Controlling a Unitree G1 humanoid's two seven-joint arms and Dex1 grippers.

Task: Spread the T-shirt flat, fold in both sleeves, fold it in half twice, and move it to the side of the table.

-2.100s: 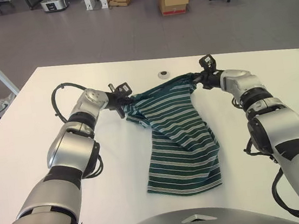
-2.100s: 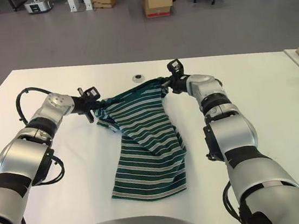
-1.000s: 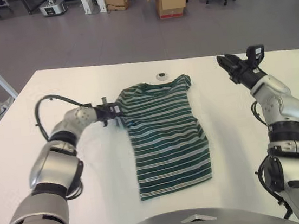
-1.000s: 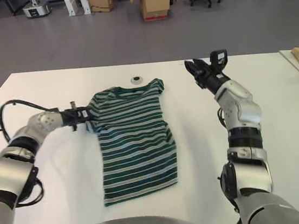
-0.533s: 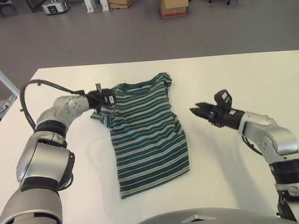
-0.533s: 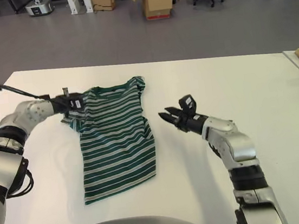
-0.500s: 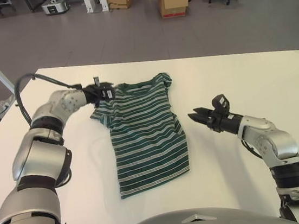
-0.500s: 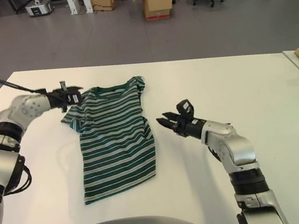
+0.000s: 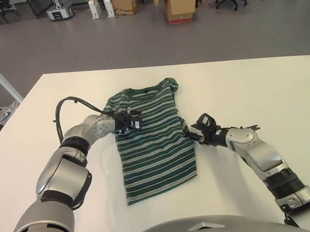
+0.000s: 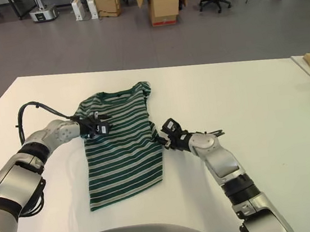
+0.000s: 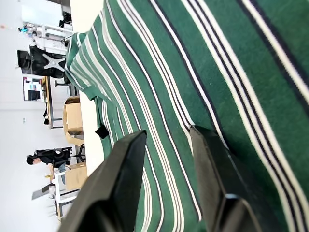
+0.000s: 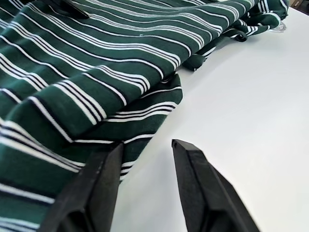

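1. T-shirt (image 9: 156, 150) lies flat-ish on table (image 9: 264, 85).
2. Left pincer (image 9: 134, 122): jaws apart, empty, cloth right under it.
3. Right pincer (image 9: 193, 136): jaws apart, empty, shirt's side edge just ahead.
4. Prob. side spread next: nip top layer only, lift low, pull straight outward.

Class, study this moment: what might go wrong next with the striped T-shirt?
The right tool is open at the layered side edge of the T-shirt; it may pinch only one layer. The left tool lies close to the fabric, so moving it might drag and wrinkle the cloth.
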